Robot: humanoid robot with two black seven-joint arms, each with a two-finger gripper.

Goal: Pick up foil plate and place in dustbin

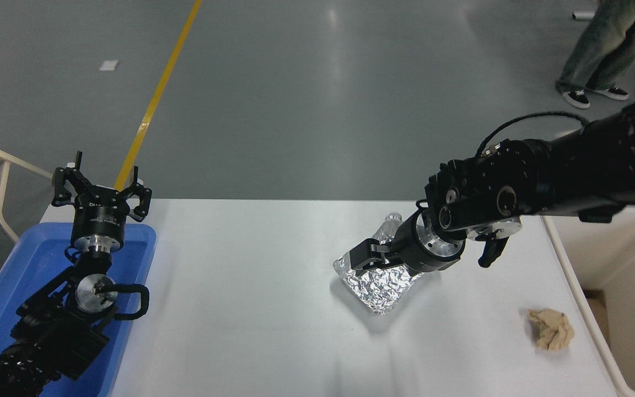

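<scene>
Step in hand: your right gripper is rising away from the table; the pick itself is not yet done, as far as this view shows.
Foil plate: the foil plate [379,284] lies flat on the white table [240,303], right of centre, turned at an angle, with its far half hidden under your arm.
Right gripper: your right gripper [364,257] hangs over the plate's far-left part. Whether it touches the foil, and how far its fingers are spread, you cannot tell from here.
Dustbin: the dustbin [576,286] stands off the table's right edge, well apart from the plate; only its left rim and inner wall show.
Paper ball: a crumpled paper ball [551,328] sits near the table's right edge, between plate and dustbin. Leave it alone.
Left gripper: your left gripper [101,190] is parked over the blue tray [14,286] at the lower left, fingers spread wide.
Next move: keep rising for now, and only then come down onto the raised rim and close gently; thin foil probably crumples or slips under a hard squeeze.
After that: lift clear, then carry right, passing above the paper ball, and let go over the dustbin.
</scene>
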